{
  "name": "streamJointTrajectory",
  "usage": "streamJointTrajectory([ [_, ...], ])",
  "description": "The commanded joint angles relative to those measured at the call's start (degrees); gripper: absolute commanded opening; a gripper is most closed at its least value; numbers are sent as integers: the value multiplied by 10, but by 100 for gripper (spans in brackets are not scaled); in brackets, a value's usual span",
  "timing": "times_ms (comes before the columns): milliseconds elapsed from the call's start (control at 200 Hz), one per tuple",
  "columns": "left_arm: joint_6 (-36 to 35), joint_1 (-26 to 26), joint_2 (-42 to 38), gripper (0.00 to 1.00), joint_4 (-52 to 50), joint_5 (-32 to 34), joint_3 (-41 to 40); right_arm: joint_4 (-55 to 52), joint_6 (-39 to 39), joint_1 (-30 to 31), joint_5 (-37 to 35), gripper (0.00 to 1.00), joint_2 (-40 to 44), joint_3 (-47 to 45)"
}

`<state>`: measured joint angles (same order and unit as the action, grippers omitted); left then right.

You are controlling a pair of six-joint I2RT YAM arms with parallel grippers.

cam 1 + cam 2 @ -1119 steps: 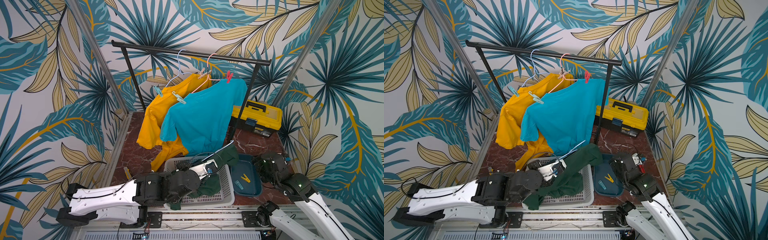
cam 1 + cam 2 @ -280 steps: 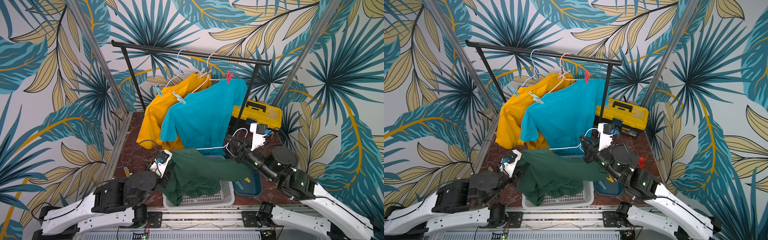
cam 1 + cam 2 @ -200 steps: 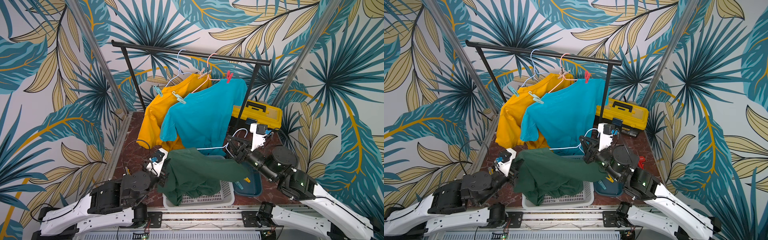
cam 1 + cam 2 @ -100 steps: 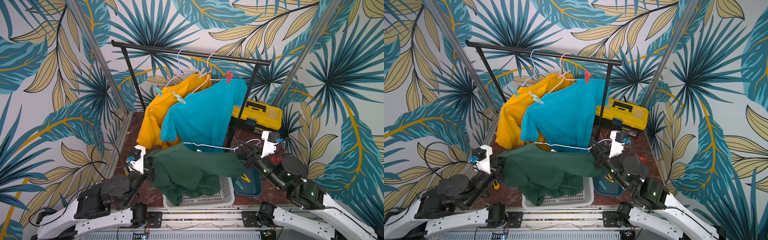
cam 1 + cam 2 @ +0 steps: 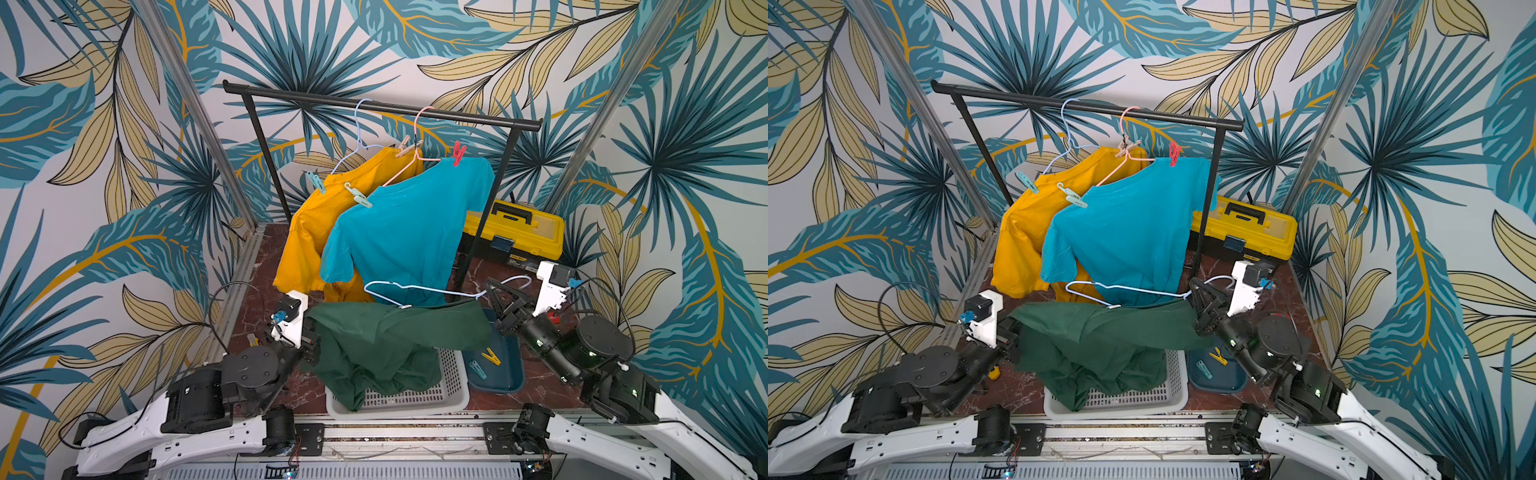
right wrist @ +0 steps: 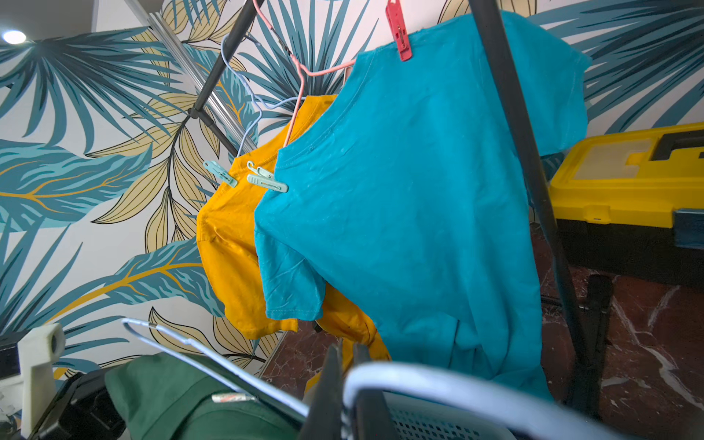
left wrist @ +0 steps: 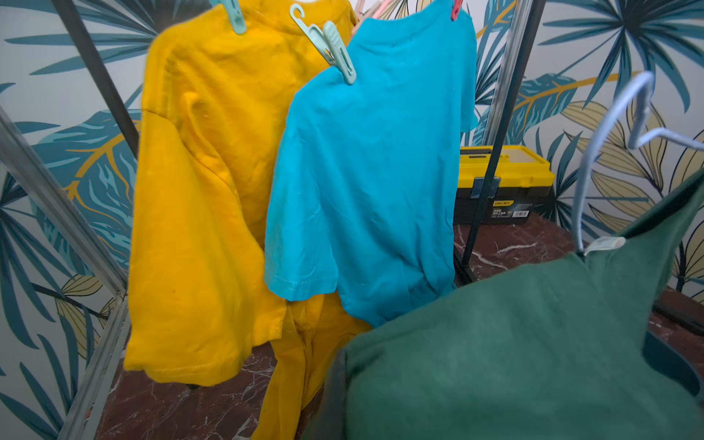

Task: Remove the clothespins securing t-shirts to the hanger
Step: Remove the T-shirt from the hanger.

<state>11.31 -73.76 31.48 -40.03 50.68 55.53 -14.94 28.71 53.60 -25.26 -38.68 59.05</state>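
Left tool [image 5: 309,345] clamped on green shirt [image 5: 386,336], right tool [image 5: 490,291] on its hanger [image 5: 415,289], stretching both over the basket [image 5: 453,399] at the table's front edge, apparently to separate them. Four pins [image 5: 358,195] hold the hung shirts [image 5: 407,232]; two lie in the tray [image 5: 509,374].

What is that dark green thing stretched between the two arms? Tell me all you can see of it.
It is a dark green t-shirt of soft matte cloth, held stretched out and crumpled. The left end effector pinches one edge. The right end effector holds the pale wire hanger lying along its top, by a white neck label. Its lower folds sag into the white basket.
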Motion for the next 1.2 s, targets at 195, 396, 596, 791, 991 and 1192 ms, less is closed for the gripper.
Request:
streamJointTrajectory([
  [195,27,3,18,0,6,-26,-23,124,-9,-1,55,0,-97,67],
  [396,46,3,21,0,28,-55,-59,150,-14,-2,40,0,-117,96],
  [596,42,3,68,0,82,-85,-79,142,-24,-2,-11,0,-101,112],
  [791,35,4,134,0,141,-115,-85,97,-38,-2,-73,0,-49,109],
  [991,54,32,207,23,216,-201,-99,50,-38,-2,-111,0,4,94],
  [1192,83,95,313,74,228,-296,-81,1,-34,-2,-137,0,42,82],
])
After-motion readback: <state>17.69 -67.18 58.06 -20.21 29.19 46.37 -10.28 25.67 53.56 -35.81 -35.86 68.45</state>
